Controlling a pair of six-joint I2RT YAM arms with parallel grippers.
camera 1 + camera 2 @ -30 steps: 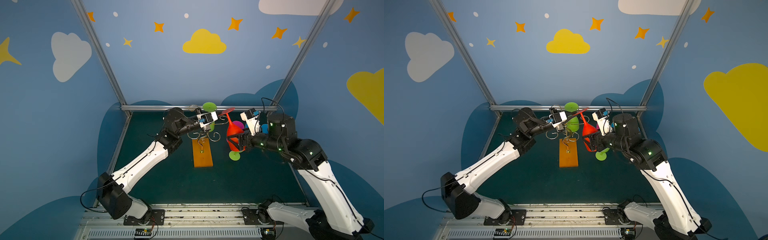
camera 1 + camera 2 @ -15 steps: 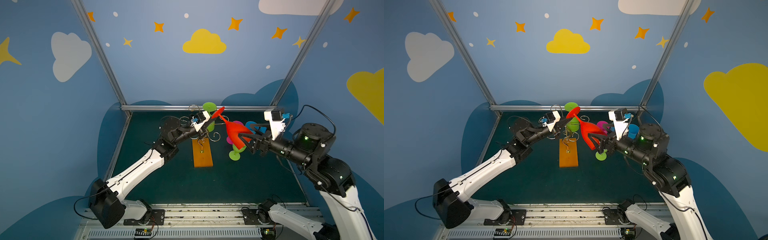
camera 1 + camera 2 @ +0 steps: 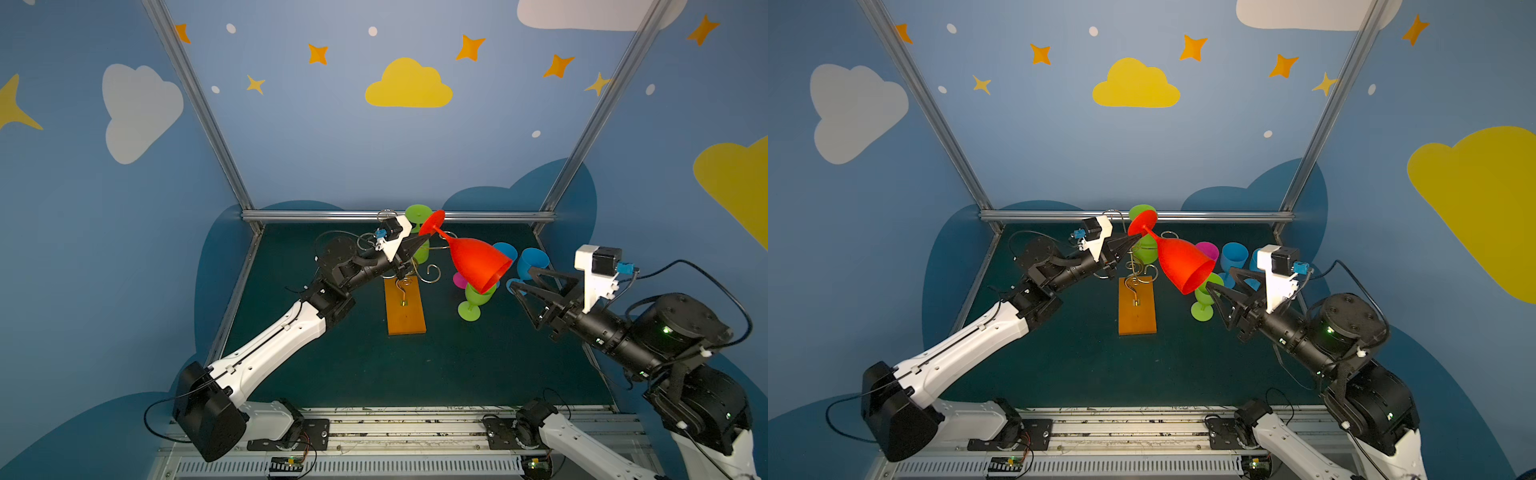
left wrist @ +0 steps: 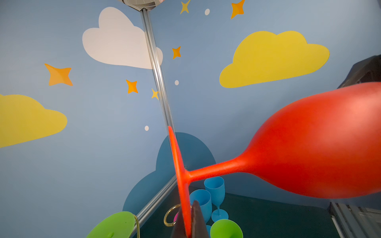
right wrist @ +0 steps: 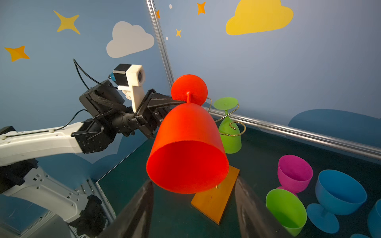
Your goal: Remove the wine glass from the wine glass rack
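Slippage is the worry: the left gripper (image 3: 426, 237) is clamped only on the thin foot rim of the red glass (image 3: 478, 262), so the tilted bowl could swing or drop onto the cups (image 3: 473, 297) below. The glass hangs in the air, clear of the rack (image 3: 405, 316). The right gripper (image 3: 520, 277) — jaws apart — sits just beside the bowl's mouth, apparently touching nothing.

Left wrist view: red wine glass (image 4: 309, 148) bowl runs off the right edge, rim unseen. left gripper (image 4: 187, 208) fingers (image 4: 199, 220) dark, blurred, cut by the bottom edge; same for the hanging green glass (image 4: 115, 224) foot.

Right wrist view: right gripper (image 5: 193, 181) fingers (image 5: 138, 210) blurred, bases off-frame. wine glass rack (image 5: 216, 201) post hidden behind the red bowl. blue glass (image 5: 375, 218) clipped at the right edge.

In a top view, pink glass (image 3: 459, 279) mostly hidden behind the red bowl; rack arms too thin to count.
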